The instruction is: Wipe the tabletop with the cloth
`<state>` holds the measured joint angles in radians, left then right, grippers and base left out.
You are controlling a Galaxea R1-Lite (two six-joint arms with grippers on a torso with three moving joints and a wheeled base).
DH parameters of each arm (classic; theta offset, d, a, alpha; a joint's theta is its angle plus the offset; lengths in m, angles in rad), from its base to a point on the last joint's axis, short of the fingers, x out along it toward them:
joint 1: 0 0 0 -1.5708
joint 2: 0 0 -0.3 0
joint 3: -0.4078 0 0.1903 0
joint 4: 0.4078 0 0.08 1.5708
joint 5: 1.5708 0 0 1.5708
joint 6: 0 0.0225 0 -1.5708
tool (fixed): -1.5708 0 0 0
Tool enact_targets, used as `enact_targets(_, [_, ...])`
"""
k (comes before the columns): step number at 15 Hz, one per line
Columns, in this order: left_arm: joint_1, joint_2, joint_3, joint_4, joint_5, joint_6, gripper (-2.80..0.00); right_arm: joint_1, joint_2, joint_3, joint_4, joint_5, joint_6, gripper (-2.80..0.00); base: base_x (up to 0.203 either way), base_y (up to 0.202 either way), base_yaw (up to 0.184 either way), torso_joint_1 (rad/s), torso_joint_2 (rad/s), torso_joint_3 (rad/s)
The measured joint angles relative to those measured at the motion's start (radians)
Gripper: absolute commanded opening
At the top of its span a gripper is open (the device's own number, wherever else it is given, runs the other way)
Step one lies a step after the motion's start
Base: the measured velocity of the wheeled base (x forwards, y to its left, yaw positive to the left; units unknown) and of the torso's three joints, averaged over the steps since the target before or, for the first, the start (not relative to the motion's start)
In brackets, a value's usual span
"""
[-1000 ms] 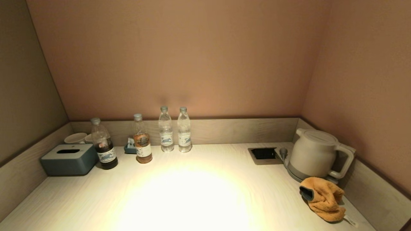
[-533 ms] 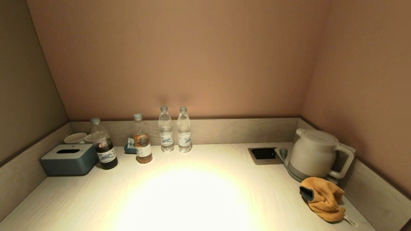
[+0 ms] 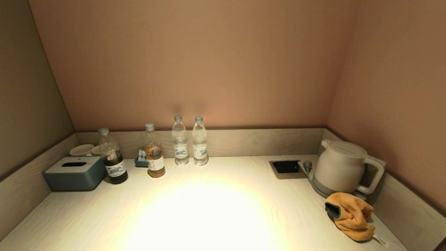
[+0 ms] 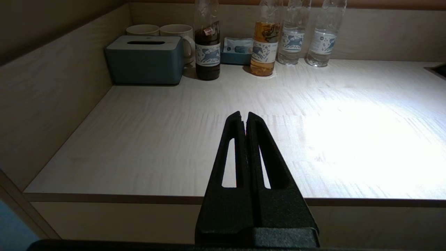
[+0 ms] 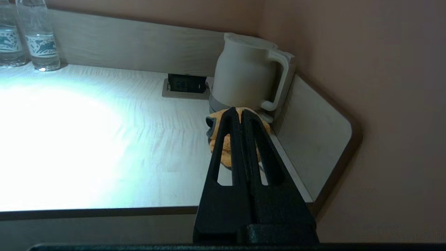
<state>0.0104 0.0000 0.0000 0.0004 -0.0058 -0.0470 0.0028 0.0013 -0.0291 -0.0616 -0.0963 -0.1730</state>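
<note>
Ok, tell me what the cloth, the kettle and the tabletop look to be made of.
The cloth: soft fluffy fabric, likely microfibre; its orange pile looks fuzzy and it lies crumpled, with a dark stitched edging.
The kettle: probably matte plastic; smooth off-white body without bright reflections, though coated metal is possible.
The tabletop: pale wood-grain, likely laminate; fine streaks, with a light sheen under the lamp.

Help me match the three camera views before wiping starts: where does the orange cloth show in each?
Head view: cloth lies at lower right, in front of the kettle.
Left wrist view: not in it.
Right wrist view: cloth sits mid-frame, partly behind the right gripper.
Shared landmark: the kettle, just behind the cloth.
</note>
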Motion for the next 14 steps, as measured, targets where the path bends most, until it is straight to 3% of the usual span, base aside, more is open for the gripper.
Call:
enact_targets(9, [0.0,0.0,0.0,0.0,0.0,0.0,-2.8,0.0,0.0,0.024,0.002,0.091,0.015,-2.8,0.0,0.0,0.0,0.0,0.0,0.0])
enact_targets(14, [0.0,0.0,0.0,0.0,0.0,0.0,-2.8,0.0,0.0,0.027,0.046,0.093,0.105,-2.8,0.0,0.0,0.0,0.0,0.0,0.0])
